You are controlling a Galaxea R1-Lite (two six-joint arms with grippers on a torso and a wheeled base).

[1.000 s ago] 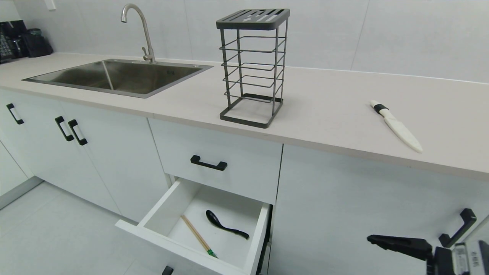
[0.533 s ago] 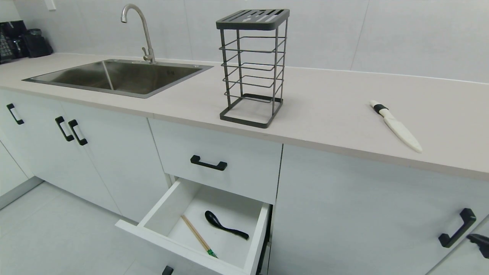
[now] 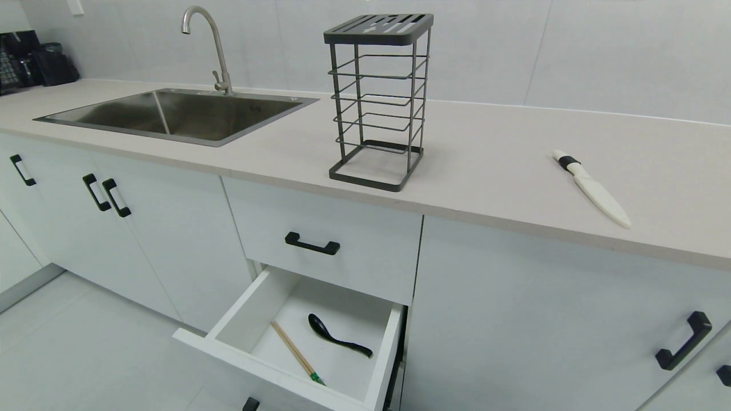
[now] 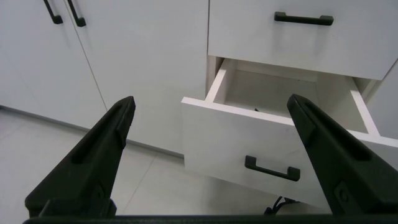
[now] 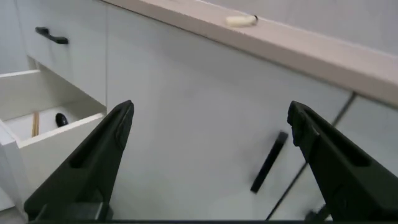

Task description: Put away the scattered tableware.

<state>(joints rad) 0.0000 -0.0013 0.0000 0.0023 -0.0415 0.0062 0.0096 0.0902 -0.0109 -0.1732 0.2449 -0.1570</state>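
One piece of tableware lies out on the desk [image 3: 502, 154]: a white, ceramic-looking knife with a black band on its handle [image 3: 592, 189]. It lies flat at the far right, well apart from the tall dark wire knife rack with a slotted top [image 3: 378, 103], whose slots hold no blade. Expect the knife to be light and stiff but smooth, slippery and probably brittle. Take it across the handle by the black band, not on the tapered blade. The white lower drawer [image 3: 384, 349] stands pulled out. Inside it, a black spoon [image 3: 338, 338] and wooden chopsticks with green tips [image 3: 297, 354] lie side by side. Both hands are spread wide and carry nothing. Your left hand [image 4: 210, 106] faces the drawer front, and your right hand [image 5: 210, 109] faces the cabinet door below the knife.
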